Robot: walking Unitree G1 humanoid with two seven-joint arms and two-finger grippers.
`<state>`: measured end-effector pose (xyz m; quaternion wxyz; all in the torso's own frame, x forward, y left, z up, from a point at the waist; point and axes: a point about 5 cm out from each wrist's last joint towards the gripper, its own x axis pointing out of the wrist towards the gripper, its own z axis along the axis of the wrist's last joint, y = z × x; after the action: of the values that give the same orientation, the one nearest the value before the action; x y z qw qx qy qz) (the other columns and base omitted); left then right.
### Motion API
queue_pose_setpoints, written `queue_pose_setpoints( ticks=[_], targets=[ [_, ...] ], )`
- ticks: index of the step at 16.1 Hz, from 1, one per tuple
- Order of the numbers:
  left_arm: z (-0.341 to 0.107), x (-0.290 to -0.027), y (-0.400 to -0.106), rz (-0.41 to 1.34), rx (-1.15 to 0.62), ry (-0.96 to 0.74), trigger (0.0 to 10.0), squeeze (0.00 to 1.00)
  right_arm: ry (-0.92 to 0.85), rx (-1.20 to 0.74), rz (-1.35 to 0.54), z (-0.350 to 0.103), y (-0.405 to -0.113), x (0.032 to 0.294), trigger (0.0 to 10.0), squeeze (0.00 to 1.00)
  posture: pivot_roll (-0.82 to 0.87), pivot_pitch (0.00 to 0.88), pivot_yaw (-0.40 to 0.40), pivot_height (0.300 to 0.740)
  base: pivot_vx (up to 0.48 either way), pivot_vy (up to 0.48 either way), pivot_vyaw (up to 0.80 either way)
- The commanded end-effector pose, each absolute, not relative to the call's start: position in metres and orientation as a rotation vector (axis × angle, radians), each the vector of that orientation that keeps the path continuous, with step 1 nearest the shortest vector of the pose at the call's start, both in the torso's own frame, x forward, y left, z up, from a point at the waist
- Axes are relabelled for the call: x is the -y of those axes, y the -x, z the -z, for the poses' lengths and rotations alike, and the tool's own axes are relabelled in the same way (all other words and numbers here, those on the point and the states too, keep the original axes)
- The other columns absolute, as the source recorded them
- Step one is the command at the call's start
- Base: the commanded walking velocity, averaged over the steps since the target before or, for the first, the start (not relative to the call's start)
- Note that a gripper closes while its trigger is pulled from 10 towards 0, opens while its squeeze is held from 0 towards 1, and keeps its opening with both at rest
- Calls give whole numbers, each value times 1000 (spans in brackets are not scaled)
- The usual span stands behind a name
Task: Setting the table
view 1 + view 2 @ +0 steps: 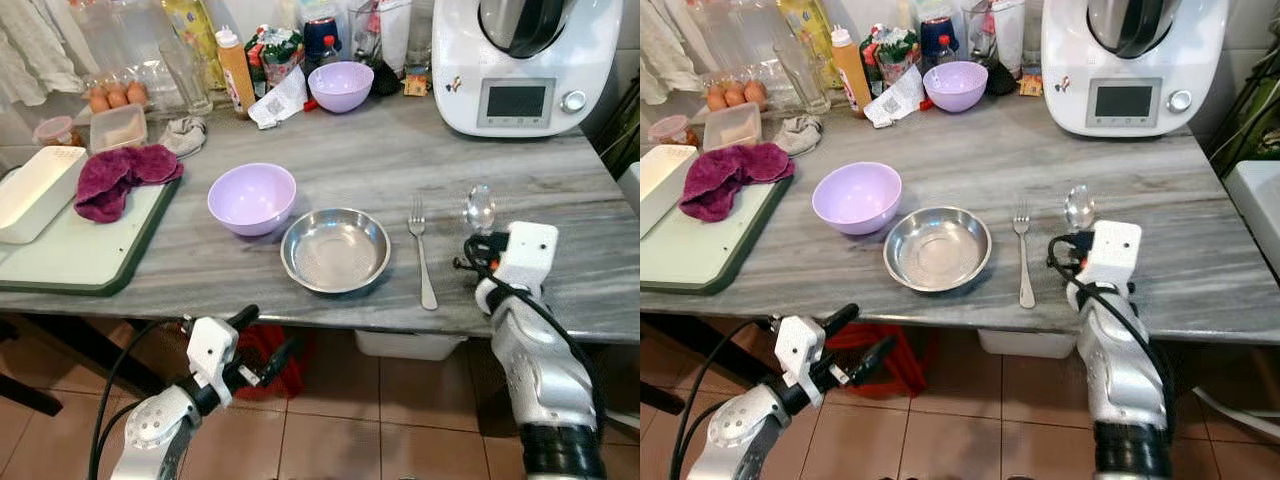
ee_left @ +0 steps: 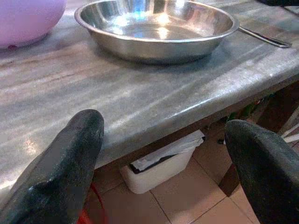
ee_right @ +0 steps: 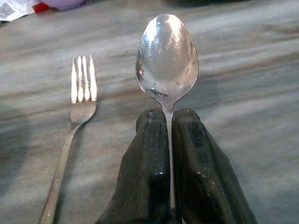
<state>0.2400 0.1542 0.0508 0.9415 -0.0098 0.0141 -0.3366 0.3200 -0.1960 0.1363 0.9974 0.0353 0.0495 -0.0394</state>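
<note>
Right wrist view: my right gripper [image 3: 169, 122] is clamped on the spoon [image 3: 167, 58] handle, just right of the fork [image 1: 421, 250] on the grey marble counter [image 1: 400, 160]. Left gripper [image 2: 163, 154] gapes below the counter's near edge, over tiled floor [image 1: 340, 430].

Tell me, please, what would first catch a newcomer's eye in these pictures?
Probably the spoon, pinched by its handle in the right gripper just above the grey countertop, beside the fork. Next, the steel bowl and lilac bowl to the fork's left.
</note>
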Motion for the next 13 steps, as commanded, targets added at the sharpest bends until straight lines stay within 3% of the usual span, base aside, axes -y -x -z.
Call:
queue_pose_setpoints(
  ticks=[1,4,7,10,13],
  targets=[
    [-33,-164,-234,664,-99,16,10000,0,-85,-108,52,-138,-323,191,10000,0,-144,136,106,740,0,0,0],
    [-23,-172,-235,623,-97,7,10000,0,-72,-141,41,-133,-327,190,10000,0,-139,137,102,740,0,0,0],
    [-34,-199,-249,443,-1,26,10000,0,-63,-154,35,-130,-328,190,10000,0,-137,137,100,740,0,0,0],
    [-70,-207,-251,443,161,6,10000,0,-62,-168,46,-124,-325,193,10000,0,-134,133,98,740,0,0,0],
    [-109,-197,-269,536,244,-10,10000,0,-51,-178,48,-121,-324,194,10000,0,-130,126,99,740,0,0,0]
  ],
)
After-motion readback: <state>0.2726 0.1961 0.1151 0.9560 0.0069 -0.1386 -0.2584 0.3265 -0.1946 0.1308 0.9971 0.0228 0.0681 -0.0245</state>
